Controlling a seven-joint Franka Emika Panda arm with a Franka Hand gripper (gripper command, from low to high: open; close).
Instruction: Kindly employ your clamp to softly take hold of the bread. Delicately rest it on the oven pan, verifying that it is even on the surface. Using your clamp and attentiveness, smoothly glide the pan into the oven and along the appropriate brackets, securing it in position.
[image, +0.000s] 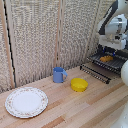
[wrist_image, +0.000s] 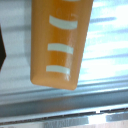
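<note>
The bread (image: 106, 58) is a small orange-brown block lying on the dark oven pan (image: 114, 63) at the exterior view's right. In the wrist view the bread (wrist_image: 60, 42) fills much of the picture, orange with pale stripes, flat on the shiny ribbed pan (wrist_image: 107, 55). The clamp (image: 112, 50) hangs just above the bread at the end of the white arm. Its fingers are too small and dark to make out in the exterior view, and only one dark fingertip shows at the left edge of the wrist view. The oven (image: 96, 73) shows only as a dark slatted front below the pan; the arm hides the rest.
A blue mug (image: 59, 75) and a round yellow bowl (image: 78, 84) stand mid-table. A white patterned plate (image: 26, 101) lies at the exterior view's left. A woven screen (image: 40, 35) closes off the back. The arm's white base (image: 124, 72) bulges at the right edge.
</note>
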